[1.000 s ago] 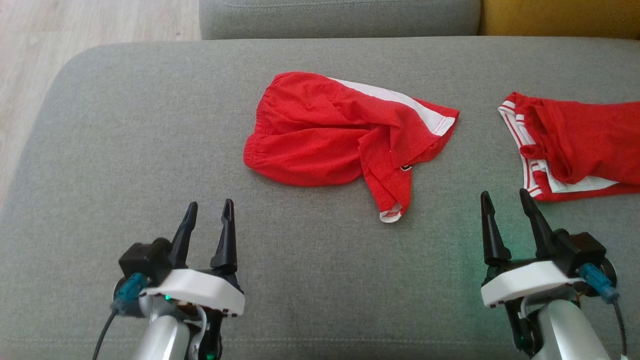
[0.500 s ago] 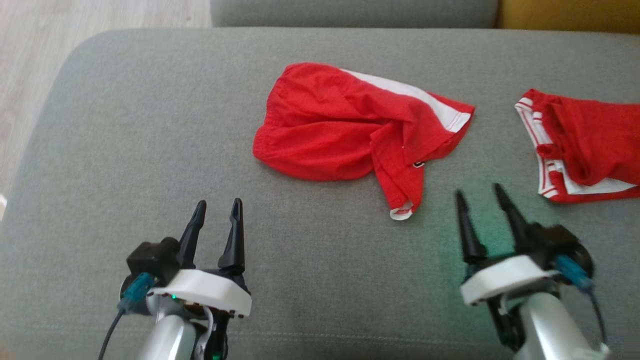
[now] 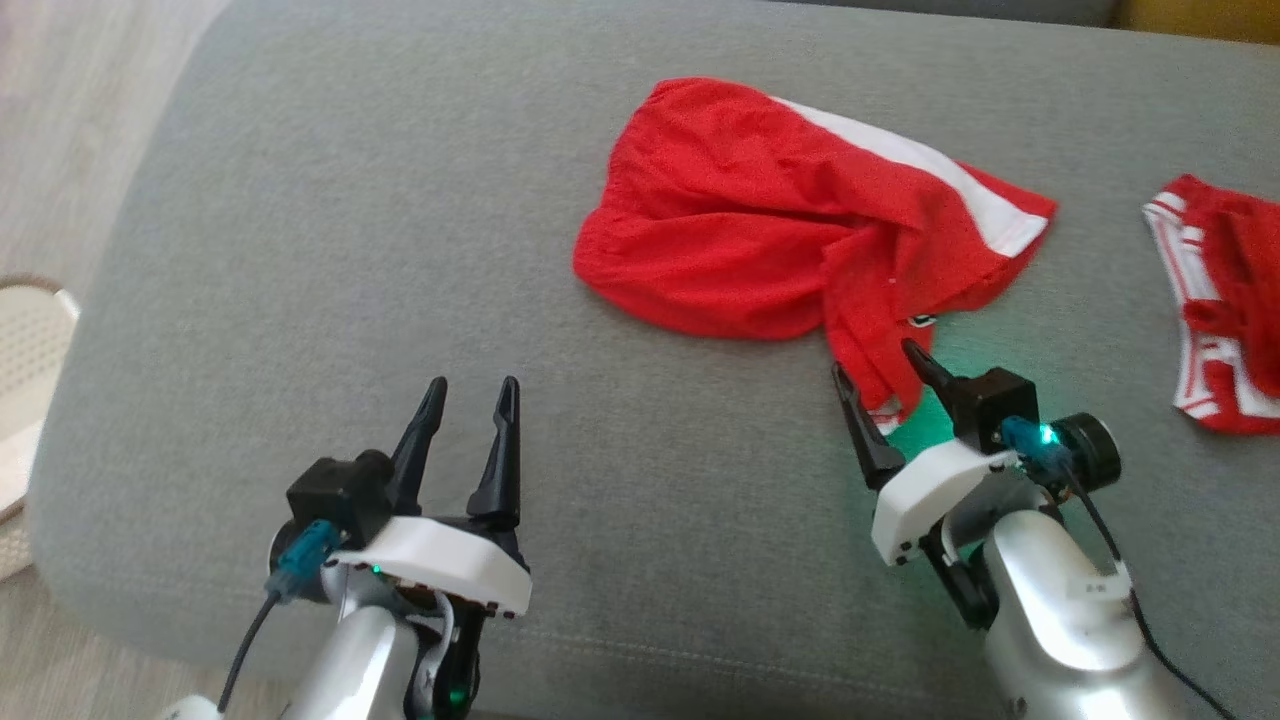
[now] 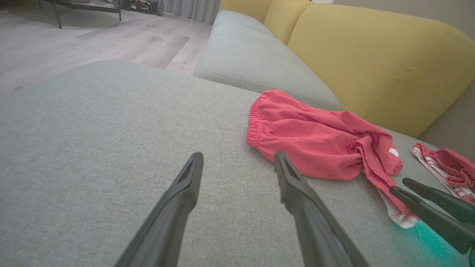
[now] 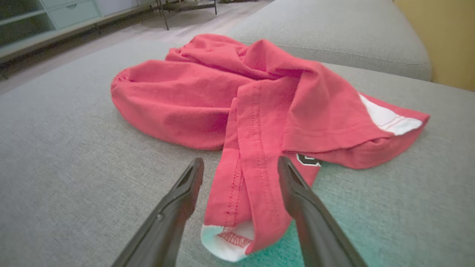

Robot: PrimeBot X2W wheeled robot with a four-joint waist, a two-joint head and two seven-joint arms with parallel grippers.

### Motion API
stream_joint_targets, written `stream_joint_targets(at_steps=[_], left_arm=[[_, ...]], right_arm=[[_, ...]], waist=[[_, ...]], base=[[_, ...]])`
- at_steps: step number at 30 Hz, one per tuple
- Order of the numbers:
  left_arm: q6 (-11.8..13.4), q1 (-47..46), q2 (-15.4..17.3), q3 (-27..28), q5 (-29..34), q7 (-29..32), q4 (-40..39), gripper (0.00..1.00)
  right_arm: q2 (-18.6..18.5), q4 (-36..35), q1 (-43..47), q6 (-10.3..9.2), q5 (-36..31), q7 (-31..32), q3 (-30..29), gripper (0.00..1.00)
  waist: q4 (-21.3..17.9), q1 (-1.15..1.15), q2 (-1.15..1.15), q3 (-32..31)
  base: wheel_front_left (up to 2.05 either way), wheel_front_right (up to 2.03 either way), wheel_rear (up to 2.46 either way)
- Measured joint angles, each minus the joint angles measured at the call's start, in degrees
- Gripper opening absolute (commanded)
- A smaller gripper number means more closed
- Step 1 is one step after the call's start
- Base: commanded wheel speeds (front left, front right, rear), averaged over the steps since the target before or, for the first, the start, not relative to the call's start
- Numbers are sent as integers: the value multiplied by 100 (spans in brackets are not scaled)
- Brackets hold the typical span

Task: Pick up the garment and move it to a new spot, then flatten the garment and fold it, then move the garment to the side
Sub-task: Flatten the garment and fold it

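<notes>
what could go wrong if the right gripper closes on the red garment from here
The open right gripper straddles only the narrow trailing strip of the red garment, so a pinch may lift it bunched and twisted. It sits low over the gray cushion and might catch upholstery. A striped garment lies nearby; the carry could drag it.

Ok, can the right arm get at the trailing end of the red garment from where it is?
Probably yes. On the right gripper the jaws stand open either side of the trailing strip of the red garment, which lies bare on the grey cushion.
</notes>
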Motion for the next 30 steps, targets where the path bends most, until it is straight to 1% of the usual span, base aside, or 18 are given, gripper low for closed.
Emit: stream_joint_targets(at_steps=[5,10,11,12,15,18,20,24,27,30], left_arm=[[29,-3,1,-30,-44,0,1,100],[54,-17,1,-79,-54,0,2,100],[70,-29,1,-103,-54,0,1,100],[71,-48,0,-127,-59,0,1,100],[79,-70,0,-137,-113,0,2,100],[92,-70,0,-133,-112,0,18,100],[92,-70,0,-124,-111,0,45,100],[90,-62,-1,-57,-87,0,69,100],[86,-38,1,44,-67,0,76,100],[71,-15,0,57,-12,0,77,100]], right_arm=[[-5,460,-211,0,-402,23,-285,100],[-7,742,-334,0,-593,9,-457,100],[-9,798,-373,0,-598,-8,-470,37],[-10,854,-415,0,-598,-45,-475,0],[-22,935,-492,0,-406,-203,-357,0],[-36,913,-523,0,47,-421,46,0],[-37,786,-523,0,534,-531,348,0],[-33,170,-554,0,1656,-673,929,0],[-23,-201,-647,0,2243,-694,872,0],[-25,-349,-623,0,2740,-531,396,0]], waist=[[195,0,0,97],[282,0,0,151],[297,0,0,156],[308,0,0,157],[303,0,0,149],[258,0,0,96],[216,0,0,36],[96,0,0,-113],[-45,0,0,-217],[-200,0,0,-292]], base=[[0,0,0],[0,0,0],[0,0,0],[0,0,0],[0,0,0],[0,0,0],[0,0,0],[0,0,0],[0,0,0],[0,0,0]])
